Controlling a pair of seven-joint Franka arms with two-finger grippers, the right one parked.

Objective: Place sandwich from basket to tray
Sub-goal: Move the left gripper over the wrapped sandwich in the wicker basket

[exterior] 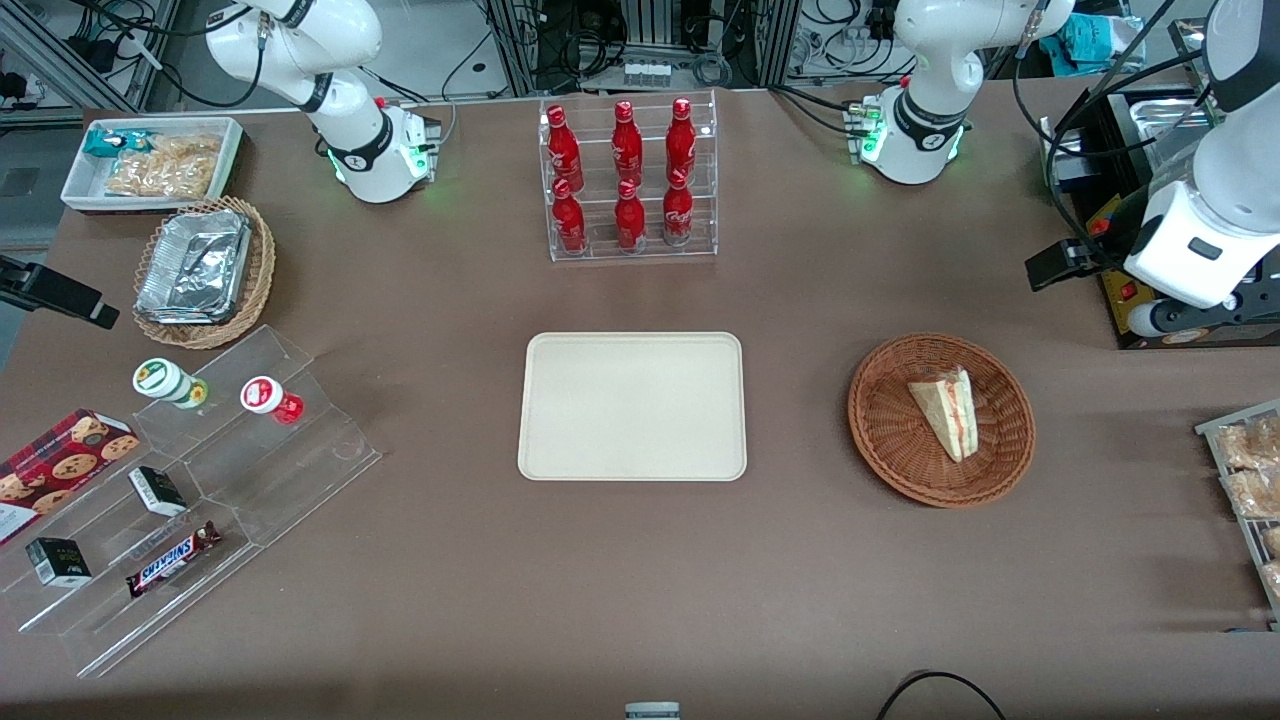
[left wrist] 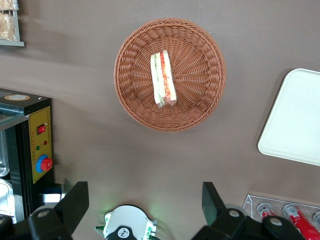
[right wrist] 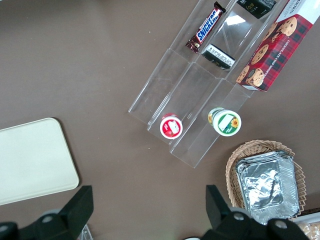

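White-bread sandwich (left wrist: 163, 79) w/ red & green filling lies in wicker basket (left wrist: 200, 100); gripper (left wrist: 145, 202) hangs above, fingers (left wrist: 75, 202) spread, holding nothing; tray (exterior: 632, 406) bare.

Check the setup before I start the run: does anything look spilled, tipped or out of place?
Nothing stands out. The sandwich lies intact in the basket, the tray sits flat and bare beside it, and the open gripper hangs high above the table.

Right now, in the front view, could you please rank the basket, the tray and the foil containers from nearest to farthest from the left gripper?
The open gripper hangs high at the working arm's end.
1. basket, below it.
2. tray, mid-table.
3. foil containers, toward the parked arm's end.
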